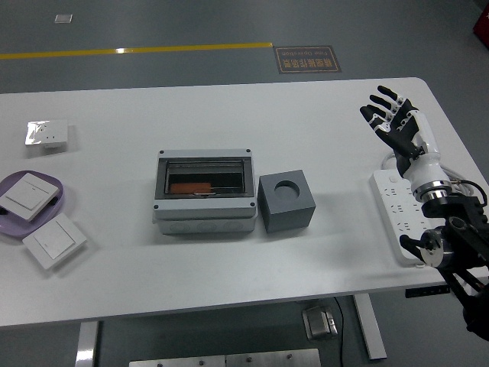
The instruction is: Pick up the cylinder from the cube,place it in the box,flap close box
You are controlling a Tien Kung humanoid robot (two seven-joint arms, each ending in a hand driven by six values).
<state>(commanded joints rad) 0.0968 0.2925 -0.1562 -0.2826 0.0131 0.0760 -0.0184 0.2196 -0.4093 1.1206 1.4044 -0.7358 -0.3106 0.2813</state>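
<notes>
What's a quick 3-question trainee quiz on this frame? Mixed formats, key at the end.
1. True or false: the round hole in the top of the grey cube holds a cylinder.
2. Multiple choice: the right robot hand is
A) gripping the cube
B) spread open above the table's right side, holding nothing
C) pressing the box flap
3. Fill in: the orange object seen through the box's clear flap lies toward the box's ____ side in the head view.

Key
1. False; the hole looks empty.
2. B; it hovers near the white power strip.
3. Left.
</notes>
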